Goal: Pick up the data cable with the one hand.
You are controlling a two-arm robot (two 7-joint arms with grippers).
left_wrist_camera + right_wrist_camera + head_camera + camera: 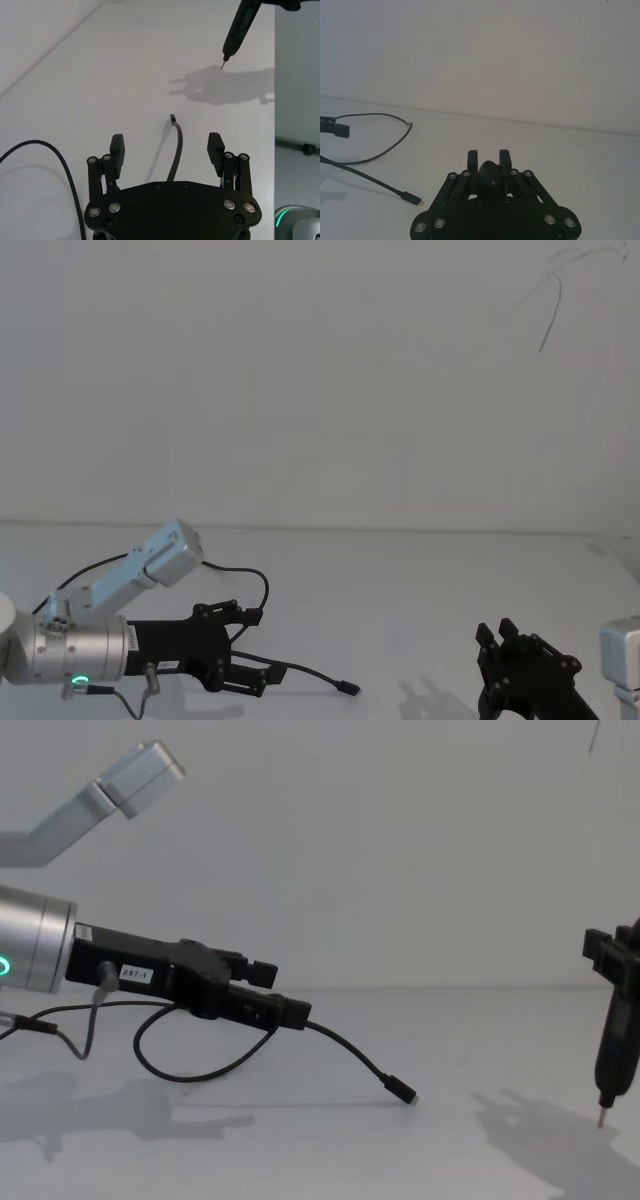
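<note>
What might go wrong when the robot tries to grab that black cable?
1. The data cable is thin and runs through the wide gap between the left gripper's open fingers, so it may slip out as they close.
2. The rest of it loops close around that gripper, so lifting might drag or snag it.
The right gripper is parked off to the right.

Bright, even light from above blends the plain white tabletop [470, 1040] into the white wall [400, 840], laying soft grey shadows [130, 1110] toward the robot's left of the blocky black left gripper [283, 993], the black right gripper [602, 1110] holding a pin-tipped tool and the thin black looping data cable [350, 1055].
</note>
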